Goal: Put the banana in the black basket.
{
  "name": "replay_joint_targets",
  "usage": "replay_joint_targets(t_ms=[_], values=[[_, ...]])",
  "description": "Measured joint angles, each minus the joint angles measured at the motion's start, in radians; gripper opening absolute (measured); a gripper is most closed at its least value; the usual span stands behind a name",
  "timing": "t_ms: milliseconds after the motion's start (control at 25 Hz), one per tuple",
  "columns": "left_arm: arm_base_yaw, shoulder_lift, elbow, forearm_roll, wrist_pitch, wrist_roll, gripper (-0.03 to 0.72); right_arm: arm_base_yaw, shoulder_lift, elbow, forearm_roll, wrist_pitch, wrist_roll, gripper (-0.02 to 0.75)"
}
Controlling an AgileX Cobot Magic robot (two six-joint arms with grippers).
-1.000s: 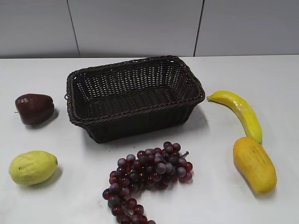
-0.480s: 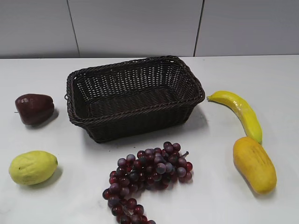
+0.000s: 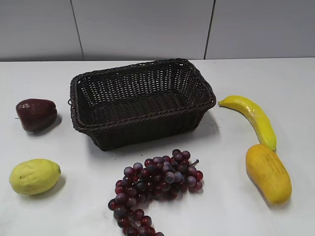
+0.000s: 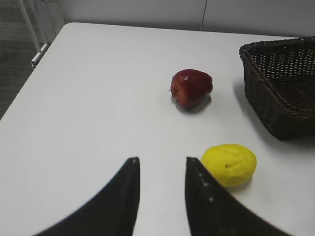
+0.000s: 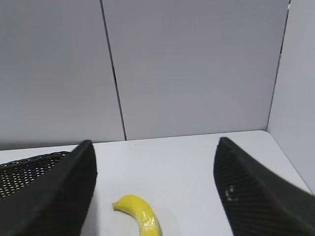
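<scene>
The banana [image 3: 251,118] lies on the white table to the right of the black basket [image 3: 81,120], a small gap between them. The basket is empty. Neither arm shows in the exterior view. My right gripper [image 5: 155,152] is open and empty, high above the table, with the banana's stem end [image 5: 138,212] below and between its fingers and the basket's rim [image 5: 29,164] at the left. My left gripper [image 4: 162,162] is open and empty above bare table, with the basket's corner [image 4: 275,98] at the far right.
A yellow lemon [image 3: 34,176] [image 4: 229,163] and a dark red apple [image 3: 36,114] [image 4: 192,87] lie left of the basket. A bunch of purple grapes [image 3: 155,187] lies in front of it. An orange-yellow mango [image 3: 268,173] lies just in front of the banana.
</scene>
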Motion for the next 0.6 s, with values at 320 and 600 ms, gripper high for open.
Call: replay_joint_targets(t_ms=[320, 600], values=[[0.0, 0.0, 0.0, 0.0, 0.0, 0.0, 0.235, 0.0, 0.423, -0.086, 0.0, -0.106, 0.0, 0.592], [0.0, 0.0, 0.0, 0.0, 0.0, 0.002, 0.235, 0.0, 0.764, -0.335, 0.0, 0.129, -0.001, 0.592]])
